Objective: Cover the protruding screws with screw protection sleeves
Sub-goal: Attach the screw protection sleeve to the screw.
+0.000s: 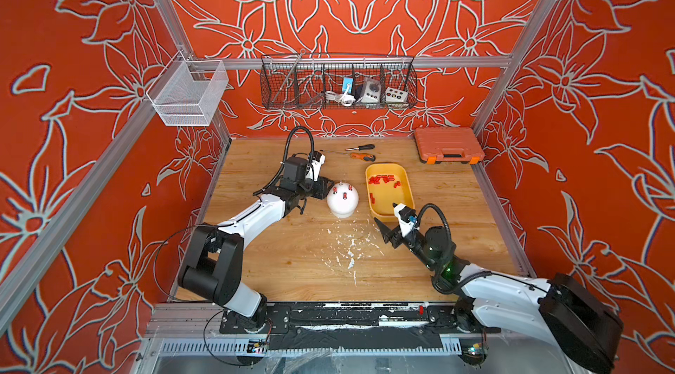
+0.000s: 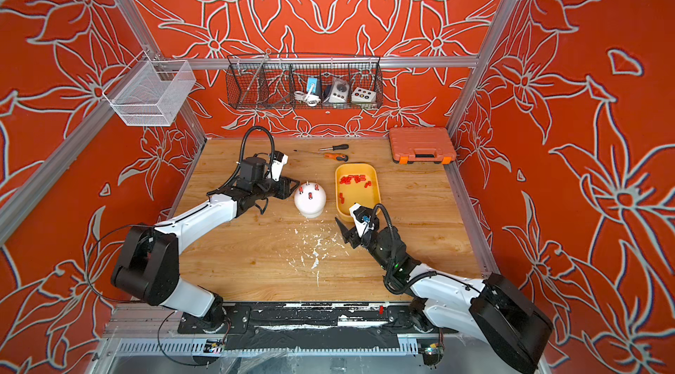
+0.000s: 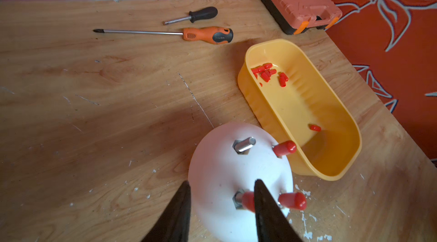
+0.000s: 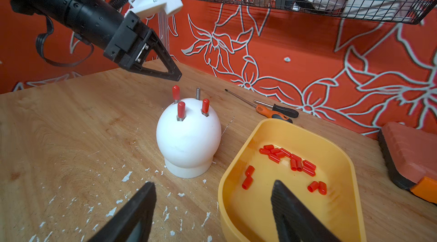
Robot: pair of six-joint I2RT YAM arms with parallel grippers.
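On the white rounded dome (image 4: pixel 188 134) one thin grey metal screw (image 4: pixel 198 93) stands bare; its three neighbours wear red-orange plastic sleeves (image 4: pixel 181 108), with spares lying in the yellow plastic tray (image 4: pixel 335 155). The left arm's fingers (image 3: pixel 267 205), spread and empty, hover just over the dome (a sideways drift could knock a sleeve off). The right arm's fingers (image 4: pixel 290 210) gape empty astride the tray's rim. The left wrist view has a finger crossing a sleeved screw; the right wrist view reveals the gap.

White shells (image 1: pixel 255 215), black joints (image 1: pixel 212 262); ribbed cables (image 1: pixel 301 131); pointed black tools (image 3: pixel 222 181) (image 4: pixel 214 183); perhaps green lamp (image 1: pixel 447 270).
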